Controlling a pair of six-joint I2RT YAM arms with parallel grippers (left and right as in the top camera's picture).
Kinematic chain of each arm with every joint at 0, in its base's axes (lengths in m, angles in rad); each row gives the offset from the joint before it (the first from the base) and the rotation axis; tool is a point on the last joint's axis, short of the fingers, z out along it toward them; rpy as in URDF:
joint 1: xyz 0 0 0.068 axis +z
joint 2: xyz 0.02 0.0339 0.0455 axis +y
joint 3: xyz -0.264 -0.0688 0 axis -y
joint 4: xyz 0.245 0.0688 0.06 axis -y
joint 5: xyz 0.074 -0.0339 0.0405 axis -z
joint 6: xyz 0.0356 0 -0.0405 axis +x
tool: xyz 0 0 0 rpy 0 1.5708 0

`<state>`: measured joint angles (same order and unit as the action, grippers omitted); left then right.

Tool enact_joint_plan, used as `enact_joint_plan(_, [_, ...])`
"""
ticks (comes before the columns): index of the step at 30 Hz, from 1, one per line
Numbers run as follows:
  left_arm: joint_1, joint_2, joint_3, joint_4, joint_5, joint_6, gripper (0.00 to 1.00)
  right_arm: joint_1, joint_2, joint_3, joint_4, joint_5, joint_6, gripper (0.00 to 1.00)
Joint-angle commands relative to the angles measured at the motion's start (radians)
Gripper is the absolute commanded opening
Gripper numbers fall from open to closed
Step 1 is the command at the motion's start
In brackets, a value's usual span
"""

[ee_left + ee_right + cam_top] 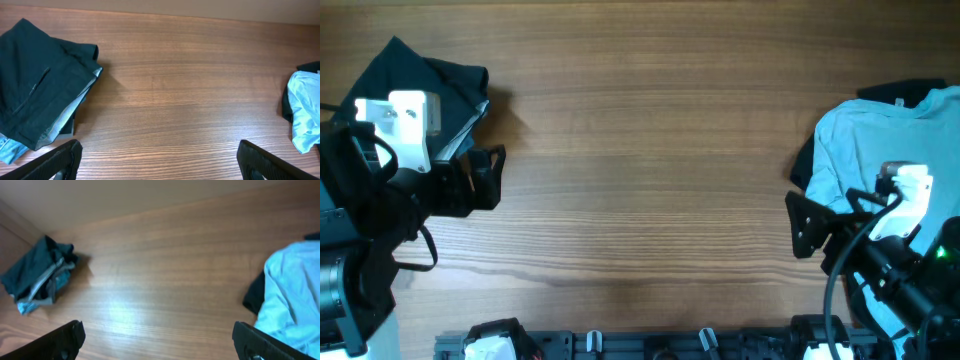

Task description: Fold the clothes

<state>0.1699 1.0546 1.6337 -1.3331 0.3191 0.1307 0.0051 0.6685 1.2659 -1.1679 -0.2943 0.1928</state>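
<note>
As seen from overhead, puts the left gripper [492, 178] at nine o'clock and the right gripper [798, 225] at four o'clock above the wooden table [640, 120], both with fingers spread wide, pinching nothing. Finds folded black shorts [430, 75] stacked at ten o'clock, well apart from a pale blue T-shirt [880, 140] heaped over a dark garment [805, 165] at three o'clock.
</note>
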Motion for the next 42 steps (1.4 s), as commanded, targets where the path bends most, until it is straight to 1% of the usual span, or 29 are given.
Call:
enact_joint_plan(1, [-0.006,-0.001,0.000,0.000,-0.006,0.019,1.00,0.005,-0.002,-0.007,0.056,0.143,-0.047,1.00])
enact_joint_plan(2, [-0.006,-0.001,0.000,0.000,-0.006,0.019,1.00,0.002,-0.013,-0.024,0.108,0.172,-0.091,1.00])
enact_joint_plan(3, [-0.006,-0.001,0.000,0.000,-0.006,0.019,1.00,0.000,-0.046,-0.068,0.189,0.170,-0.200,1.00])
enact_joint_plan(4, [-0.006,-0.001,0.000,0.000,-0.006,0.019,1.00,0.000,-0.081,-0.111,0.243,0.168,-0.258,1.00])
enact_joint_plan(6, [-0.006,-0.001,0.000,0.000,-0.006,0.019,1.00,0.000,-0.172,-0.230,0.351,0.168,-0.320,1.00])
enact_joint_plan(11, [-0.006,-0.001,0.000,0.000,-0.006,0.019,1.00,0.000,-0.463,-0.635,0.540,0.087,-0.321,1.00])
enact_joint_plan(14, [-0.006,-0.001,0.000,0.000,-0.006,0.019,1.00,0.000,-0.586,-0.844,0.615,0.065,-0.321,1.00])
enact_joint_plan(17, [-0.006,-0.001,0.000,0.000,-0.006,0.019,1.00,0.000,-0.654,-1.046,0.784,0.064,-0.321,1.00])
enact_joint_plan(20, [-0.006,-0.001,0.000,0.000,-0.006,0.019,1.00,0.000,-0.665,-1.180,0.969,0.077,-0.325,1.00])
enact_joint_plan(21, [-0.006,-0.001,0.000,0.000,-0.006,0.019,1.00,0.000,-0.666,-1.187,1.006,0.093,-0.329,1.00])
enact_joint_plan(23, [-0.006,-0.001,0.000,0.000,-0.006,0.019,1.00,0.000,-0.666,-1.198,1.026,0.111,-0.327,1.00])
enact_joint_plan(26, [-0.006,-0.001,0.000,0.000,-0.006,0.019,1.00,0.000,-0.666,-1.252,1.169,0.111,-0.325,1.00])
enact_joint_plan(27, [-0.006,-0.001,0.000,0.000,-0.006,0.019,1.00,0.001,-0.666,-1.262,1.181,0.111,-0.324,1.00])
enact_joint_plan(42, [-0.010,-0.001,0.000,0.000,-0.005,0.019,1.00,0.001,-0.664,-1.261,1.183,0.112,-0.324,1.00])
